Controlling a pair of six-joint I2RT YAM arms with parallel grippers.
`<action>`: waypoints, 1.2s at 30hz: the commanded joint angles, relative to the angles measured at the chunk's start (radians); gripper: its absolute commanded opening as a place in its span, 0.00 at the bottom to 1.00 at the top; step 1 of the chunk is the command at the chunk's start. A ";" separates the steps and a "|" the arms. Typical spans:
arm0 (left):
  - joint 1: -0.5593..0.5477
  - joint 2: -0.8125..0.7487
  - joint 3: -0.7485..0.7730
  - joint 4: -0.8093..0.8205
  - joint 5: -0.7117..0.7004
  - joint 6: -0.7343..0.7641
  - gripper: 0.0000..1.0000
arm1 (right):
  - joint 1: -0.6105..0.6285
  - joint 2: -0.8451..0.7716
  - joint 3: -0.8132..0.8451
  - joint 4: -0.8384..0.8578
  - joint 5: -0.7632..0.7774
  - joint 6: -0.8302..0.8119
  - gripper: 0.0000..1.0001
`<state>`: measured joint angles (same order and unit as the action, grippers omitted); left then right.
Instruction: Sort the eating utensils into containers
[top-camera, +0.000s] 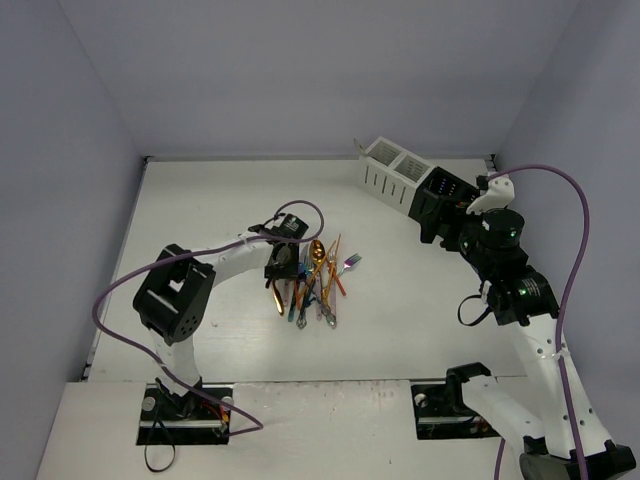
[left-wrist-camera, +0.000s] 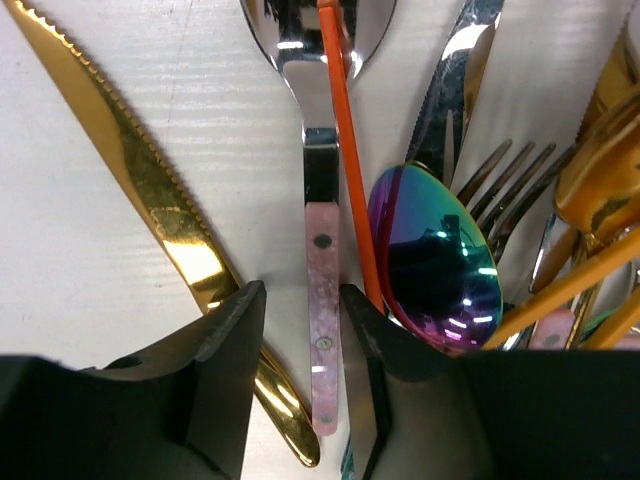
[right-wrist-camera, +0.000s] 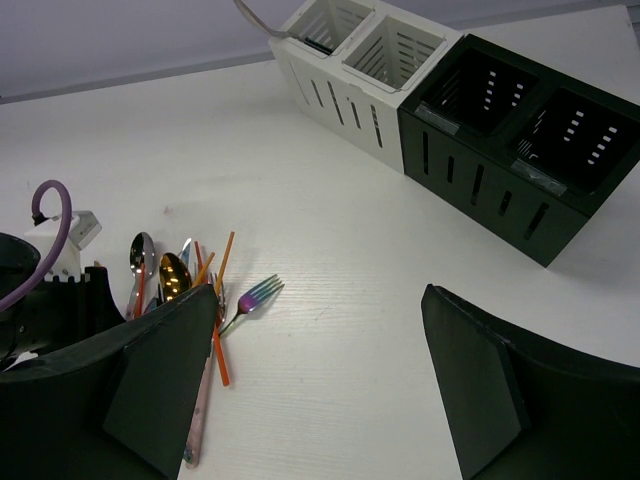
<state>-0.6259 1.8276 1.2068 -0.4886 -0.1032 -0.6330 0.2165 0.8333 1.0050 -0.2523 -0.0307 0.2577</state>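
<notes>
White tabletop (top-camera: 400, 300), bare grey walls. The cutlery pile (top-camera: 315, 285) sits right under my left pincer (left-wrist-camera: 300, 295). Both caddies are well off ahead and to the right: white caddy (top-camera: 392, 175), with the black caddy (top-camera: 440, 205) joined to it.

Target is the pink-handled spoon (left-wrist-camera: 321, 240), its handle lying between my jaws. The jaws are narrow and astride it but not clamped. A gap shows on the left side, and the right finger (left-wrist-camera: 355, 320) is just at the handle.

Handling guess: thin stiff metal, light, polished and so slippery, and it lies flat on the table. I'd grip mid-handle on the pink part, squarely across the narrow width.

Clutter:
- Gold knife (left-wrist-camera: 150, 190) runs under my left finger.
- Orange handle (left-wrist-camera: 350, 170) is just beside the right finger.
- Iridescent spoon (left-wrist-camera: 435, 260) is just right of that.

There's a risk of pinching the orange one too.

Left arm pose: elbow folded back, forearm reaching forward, wrist pointing down at a slight tilt.

My right pincer (right-wrist-camera: 320, 340) is wide, holds nothing, and is raised near the black caddy.
</notes>
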 joint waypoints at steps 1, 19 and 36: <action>0.012 0.014 0.057 0.028 0.003 0.028 0.31 | -0.002 -0.011 -0.004 0.049 0.014 0.000 0.81; 0.099 0.076 0.102 0.031 0.000 0.058 0.00 | -0.002 -0.020 -0.006 0.043 0.000 0.011 0.81; 0.145 -0.246 0.173 0.239 0.051 0.348 0.00 | 0.008 0.116 0.144 0.046 -0.196 -0.022 0.81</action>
<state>-0.4670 1.8004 1.3773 -0.4163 -0.1141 -0.4060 0.2169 0.9017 1.0516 -0.2710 -0.1196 0.2576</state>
